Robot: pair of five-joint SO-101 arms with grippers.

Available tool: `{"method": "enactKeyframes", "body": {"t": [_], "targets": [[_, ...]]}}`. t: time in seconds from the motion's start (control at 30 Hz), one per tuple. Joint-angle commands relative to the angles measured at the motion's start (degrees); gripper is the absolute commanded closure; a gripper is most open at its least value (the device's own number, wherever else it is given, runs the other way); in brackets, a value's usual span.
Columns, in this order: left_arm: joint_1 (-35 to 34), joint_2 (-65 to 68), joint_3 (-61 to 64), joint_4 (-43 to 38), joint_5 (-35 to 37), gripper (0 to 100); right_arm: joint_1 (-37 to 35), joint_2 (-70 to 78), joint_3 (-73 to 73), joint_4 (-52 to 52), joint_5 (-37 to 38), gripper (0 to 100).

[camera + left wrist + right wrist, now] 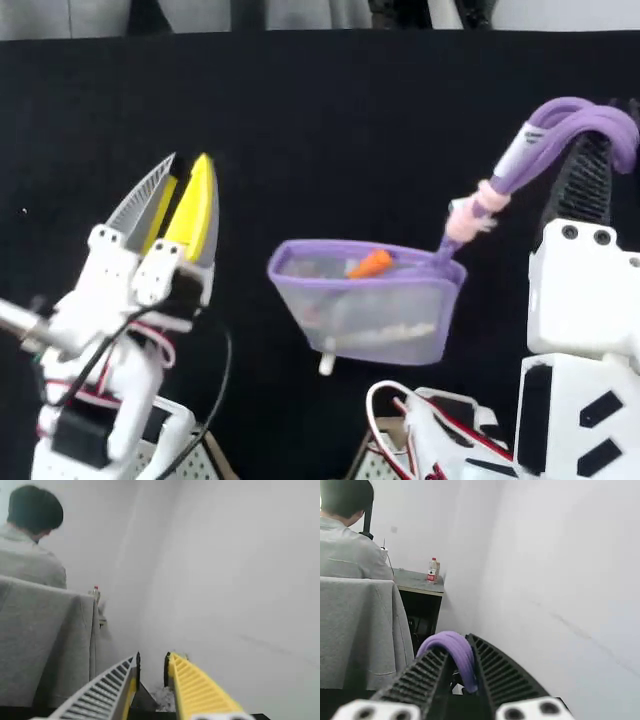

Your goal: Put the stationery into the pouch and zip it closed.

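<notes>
Hanging clear of the black table (320, 120), the translucent purple pouch (390, 310) sits just past centre toward 5 o'clock in the high view. Its mouth is open and upward. An orange stationery item (371, 264) lies inside near the rim. A white stub (326, 362) projects below the lower edge; whether it is inside the pouch cannot be told.

The right gripper (600, 130), at 2 o'clock, is clamped on the purple wrist strap (575, 120), which carries the pouch. The left gripper (187, 165), at 9 o'clock, is raised with its fingers narrowly apart and holds nothing.

Risks:
- The pouch hangs from the strap alone, so it can swing or tip and spill the orange item.
- With no second hold on the body, a pull on the zip would probably drag the pouch along rather than close it.

View differences: the high view supplies the pouch, its contents and both arms' positions. The right wrist view supplies the seating of the wrist strap (452, 650) between the black fingers of the right gripper (468, 640). The left wrist view confirms the narrow gap at the left gripper (152, 657).
</notes>
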Motion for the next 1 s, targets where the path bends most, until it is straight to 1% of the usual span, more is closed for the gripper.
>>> {"method": "enactKeyframes", "body": {"t": [0.0,0.17,0.3,0.4,0.5,0.57,0.7,0.77,0.87,0.97], "targets": [[-0.7,0.1,4.4,-6.6,0.7,89,0.8,1.0,-0.4,-3.0,-2.0,98.8],[-0.6,0.1,6.9,-8.9,0.8,89,1.0,1.0,-4.0,-2.5,-2.2,98.8],[-0.6,0.1,7.8,-9.8,0.8,89,4.7,1.0,-7.5,-2.5,-2.2,98.8],[-0.5,0.2,7.9,-10.0,0.8,89,5.8,1.4,-8.8,-3.0,-2.2,98.8],[-0.5,0.2,7.9,-10.0,0.8,89,5.8,1.4,-8.7,-4.3,-2.6,98.8],[-0.5,0.2,7.9,-10.0,0.8,89,5.8,1.4,-8.7,-5.2,-4.4,98.8],[-0.4,0.3,8.8,-10.0,0.8,89,6.0,1.1,-8.4,-4.8,-4.6,98.8],[1.9,0.3,9.7,-10.1,0.4,89,9.3,1.4,-8.2,-3.3,-3.7,98.8],[6.3,2.5,12.5,-14.2,0.3,89,17.4,1.5,-7.0,-1.3,-3.1,98.8],[10.2,8.9,14.5,-19.9,-4.4,89,23.7,1.1,-4.4,-0.8,-3.0,98.8]]}}
